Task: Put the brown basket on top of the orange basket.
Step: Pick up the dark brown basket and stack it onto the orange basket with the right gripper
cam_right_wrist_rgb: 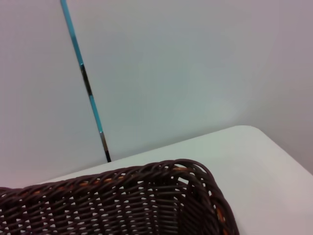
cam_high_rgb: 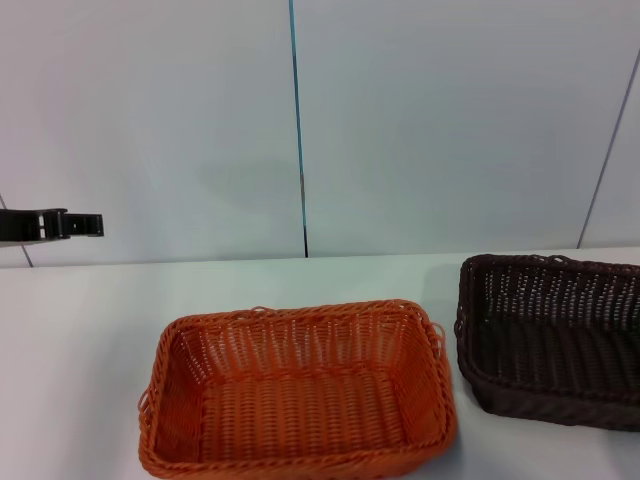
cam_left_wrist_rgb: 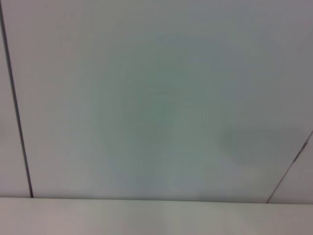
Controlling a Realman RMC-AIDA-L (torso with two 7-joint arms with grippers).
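Note:
The orange basket (cam_high_rgb: pixel 298 400) sits on the white table at the front middle of the head view, empty. The brown basket (cam_high_rgb: pixel 553 338) sits on the table just to its right, apart from it by a narrow gap, cut off by the right edge of the view and also empty. Its braided rim and one corner show close up in the right wrist view (cam_right_wrist_rgb: pixel 122 203). My left gripper (cam_high_rgb: pixel 92 225) hangs at the far left, above the table's back edge and far from both baskets. My right gripper shows in no view.
The white table (cam_high_rgb: pixel 80 320) runs back to a pale panelled wall with a dark vertical seam (cam_high_rgb: pixel 298 130). The left wrist view shows only the wall and the table's back edge (cam_left_wrist_rgb: pixel 146 199).

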